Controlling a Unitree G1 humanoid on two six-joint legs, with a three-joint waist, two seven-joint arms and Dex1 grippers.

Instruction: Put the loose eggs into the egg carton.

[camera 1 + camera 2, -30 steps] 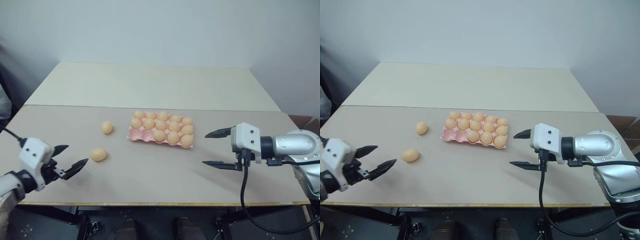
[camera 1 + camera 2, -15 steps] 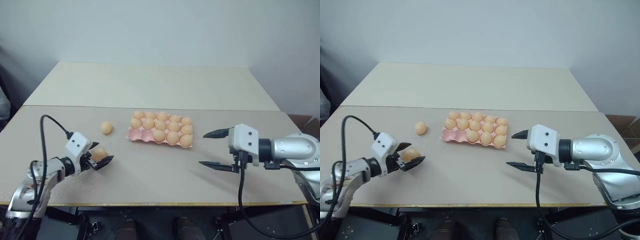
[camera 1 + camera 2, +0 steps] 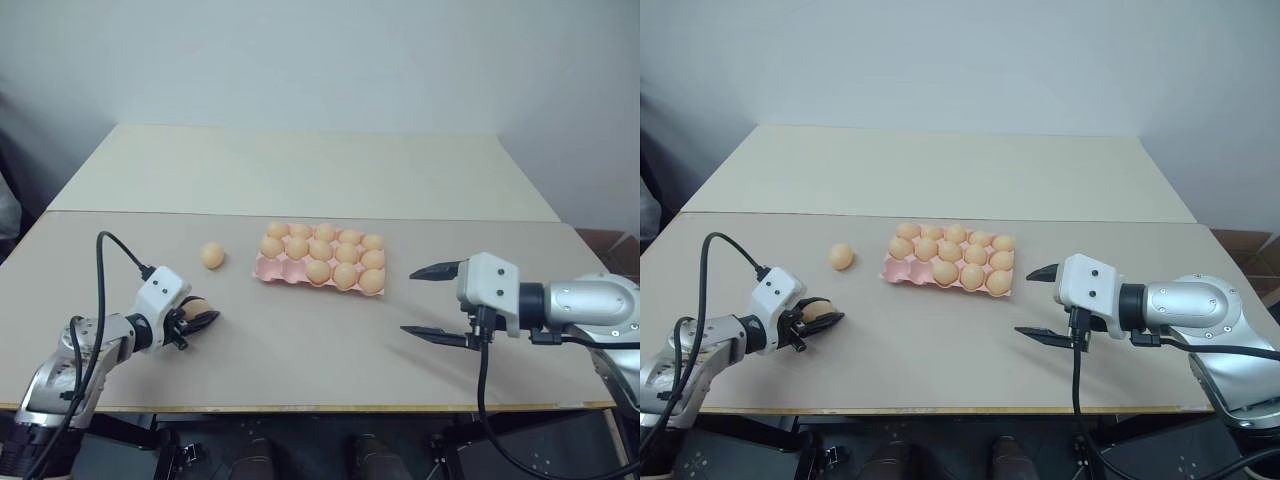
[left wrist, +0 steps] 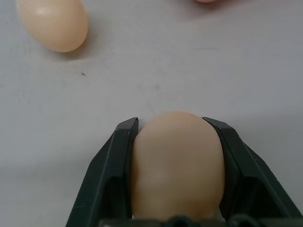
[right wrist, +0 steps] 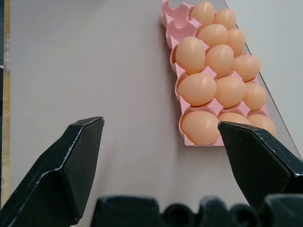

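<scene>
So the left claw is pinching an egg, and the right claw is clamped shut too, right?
Not quite. The left claw does pinch an egg, but the right claw stands wide open, holding nothing, as the right wrist view shows.

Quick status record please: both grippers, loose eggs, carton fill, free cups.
left gripper: shut on an egg, low over the table, near its left front
right gripper: open, holding nothing, right of the carton
loose egg on table: one, lying left of the carton, apart from it
egg carton: pink, mid-table, thirteen eggs seated
free cups: two, in the carton's front row at its left end
eggs left to place: two, counting the gripped one
</scene>
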